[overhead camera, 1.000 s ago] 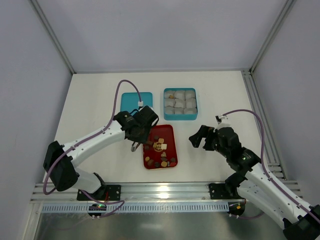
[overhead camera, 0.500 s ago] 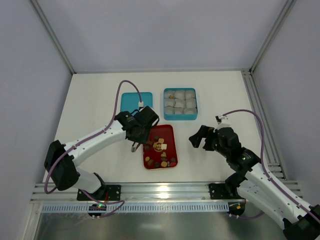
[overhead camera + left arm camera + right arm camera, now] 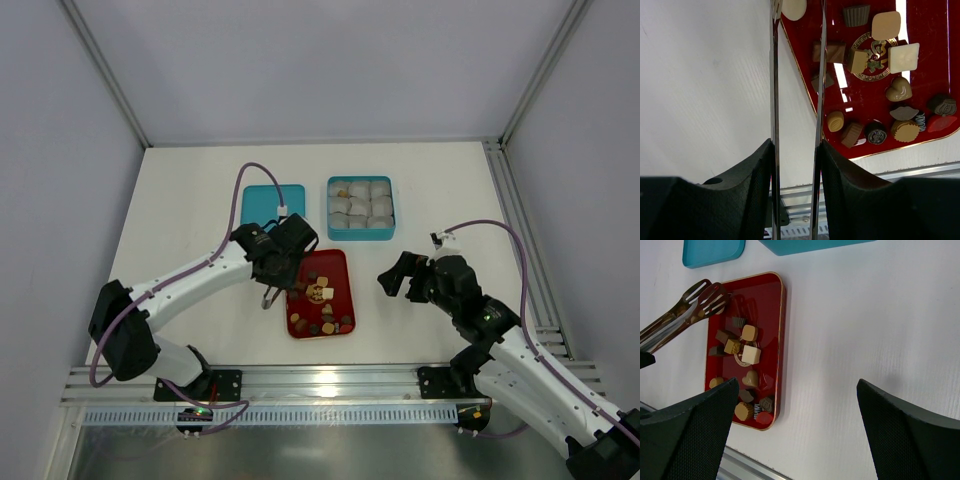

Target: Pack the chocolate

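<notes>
Left arm: stretched from its base near-left of the red tray (image 3: 338,272) up to the tray's left edge, elbow low over the worktop (image 3: 180,215), wrist bent down. Left tool (image 3: 796,167): clamped part-way on the handles of a pair of tongs (image 3: 774,100), one thin metal blade against each finger, both blades running out side by side with a narrow gap between. Tong tips: at the tray's far-left corner, one blade over the tray's left rim, the other over the worktop just outside it. One cream piece between the tips, touching the outer blade; whether pinched or only lying there, not discernible. Chocolate (image 3: 751,354): small round, square and heart-shaped pieces in dark brown, tan, cream and red, loose on the floor of the red tray, mostly in its middle and near end. Right arm: folded to the right of the tray, forearm raised, wrist turned toward the tray. Right tool (image 3: 796,390): fingers spread wide, nothing between them, above bare worktop well apart from the tray's right edge. Beyond the tray's far edge: teal box (image 3: 361,238) filled with grey-white paper cups (image 3: 360,208), and a shallow teal lid (image 3: 262,205) beyond the far-left corner.
</notes>
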Robot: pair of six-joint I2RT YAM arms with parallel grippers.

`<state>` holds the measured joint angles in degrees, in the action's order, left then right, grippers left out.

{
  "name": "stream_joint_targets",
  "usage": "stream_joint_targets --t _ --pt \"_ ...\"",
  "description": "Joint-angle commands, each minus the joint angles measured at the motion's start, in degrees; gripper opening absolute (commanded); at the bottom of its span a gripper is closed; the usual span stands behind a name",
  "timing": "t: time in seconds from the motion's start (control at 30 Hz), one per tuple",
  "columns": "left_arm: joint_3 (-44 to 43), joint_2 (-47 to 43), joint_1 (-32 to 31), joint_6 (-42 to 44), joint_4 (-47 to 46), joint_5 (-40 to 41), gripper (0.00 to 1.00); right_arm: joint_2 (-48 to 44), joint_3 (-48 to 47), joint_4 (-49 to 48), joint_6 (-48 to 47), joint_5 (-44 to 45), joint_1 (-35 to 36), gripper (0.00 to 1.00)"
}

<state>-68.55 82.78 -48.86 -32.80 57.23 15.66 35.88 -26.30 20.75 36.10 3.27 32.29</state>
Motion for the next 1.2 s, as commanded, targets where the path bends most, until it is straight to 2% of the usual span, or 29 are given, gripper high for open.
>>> stream_joint_targets --t 0.0,0.5,1.17 --pt "0.2 -0.7 -0.2 -0.4 -0.4 -0.2 0.41 -0.4 0.1 -2.5 0.4 0.0 0.2 1.0" --pt "-1.8 -1.5 -0.5 -0.1 3.2 1.7 0.41 -0.8 0.6 -2.7 0.9 -0.1 0.2 1.0" --pt "-5.1 3.4 -1.8 1.0 3.9 1.4 0.41 -2.6 1.3 -1.6 0.6 0.6 0.2 1.0"
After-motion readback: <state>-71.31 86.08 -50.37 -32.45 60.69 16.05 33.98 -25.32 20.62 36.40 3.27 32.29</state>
